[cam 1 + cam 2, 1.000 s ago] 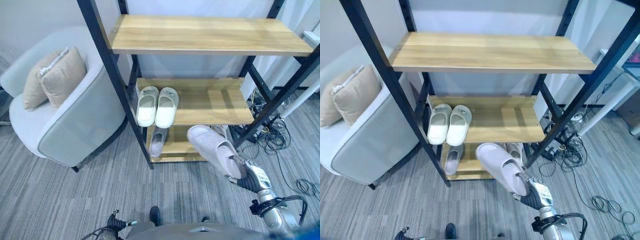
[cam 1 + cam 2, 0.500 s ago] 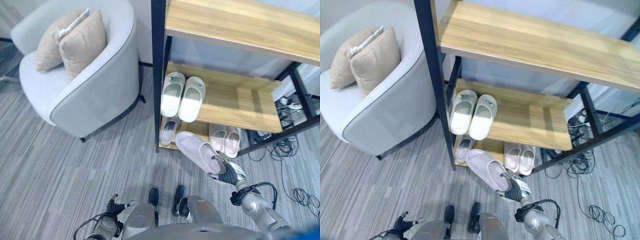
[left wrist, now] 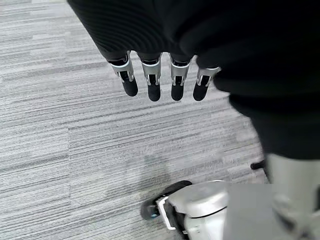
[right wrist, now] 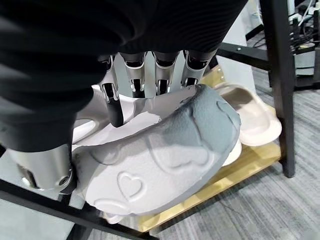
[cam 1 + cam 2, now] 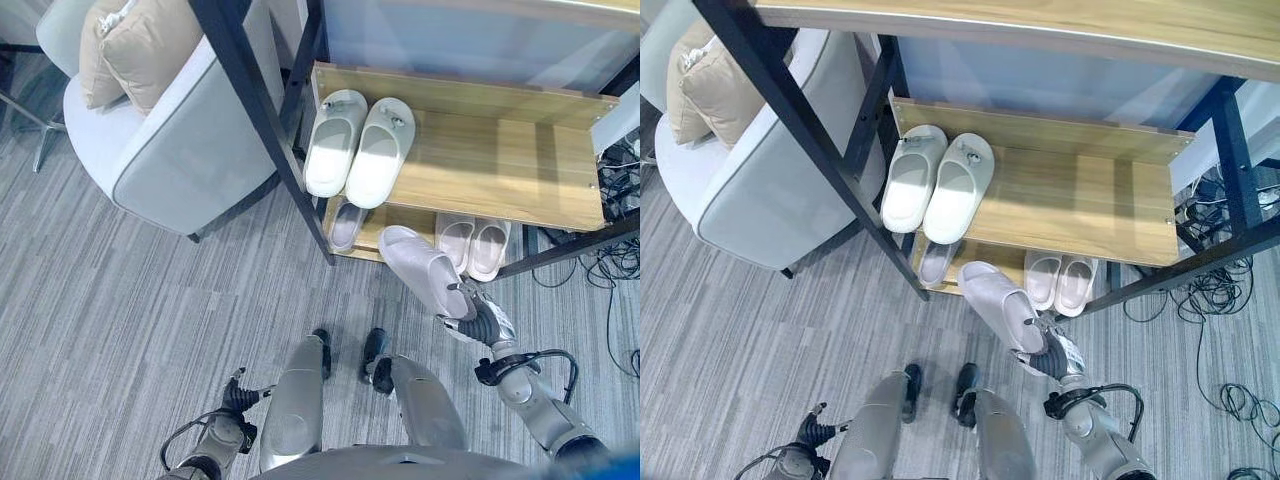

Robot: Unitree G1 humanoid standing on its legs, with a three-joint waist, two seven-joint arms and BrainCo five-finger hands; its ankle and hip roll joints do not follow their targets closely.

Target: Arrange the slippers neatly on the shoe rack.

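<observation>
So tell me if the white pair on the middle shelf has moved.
No. The white pair still lies at the middle shelf's left end, beside the black post; only the camera has shifted.

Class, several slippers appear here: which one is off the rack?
The pale lilac slipper gripped by the right hand, held before the rack's bottom shelf; the others rest on shelves.

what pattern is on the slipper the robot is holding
Embossed hearts on a pale grey slipper, gripped by the right hand; clearest in the right wrist view.
</observation>
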